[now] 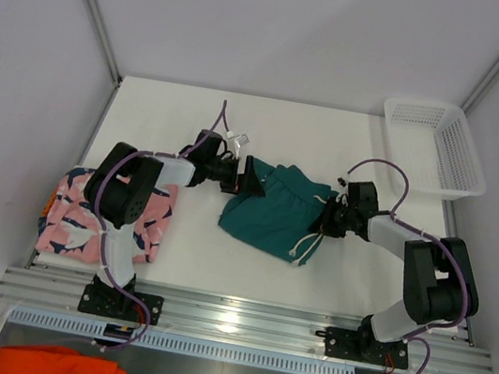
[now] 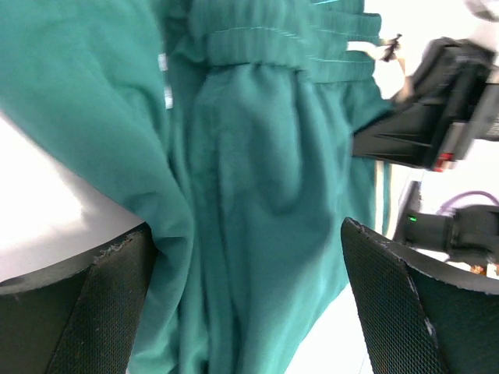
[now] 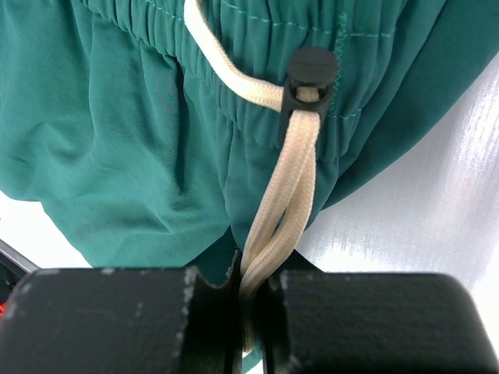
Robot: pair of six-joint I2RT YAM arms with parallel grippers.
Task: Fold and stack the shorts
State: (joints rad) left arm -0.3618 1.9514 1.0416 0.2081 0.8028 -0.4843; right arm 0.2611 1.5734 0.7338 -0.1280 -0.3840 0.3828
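White walls [image 1: 284, 31] are standing around the white table [image 1: 190, 263], and the teal shorts [image 1: 269, 211] are lying crumpled in the middle of it. My left pincer [image 2: 249, 296] is reaching at their left side with its jaws spread fully wide. The teal cloth is bulging between my two fingers [image 2: 405, 312], but I am not gripping it. My right pincer [image 3: 251, 288] is pinching, almost closed, on the cream cord [image 3: 296, 171] at the right side of these shorts, just under the black toggle [image 3: 312, 70]. The pink shorts [image 1: 74, 216] are lying folded at the near left edge, partly under my left arm [image 1: 125, 191]. A white basket [image 1: 459, 154] is sitting at the far right corner. An orange cloth [image 1: 59, 368] is lying below the table's near edge, at the left.
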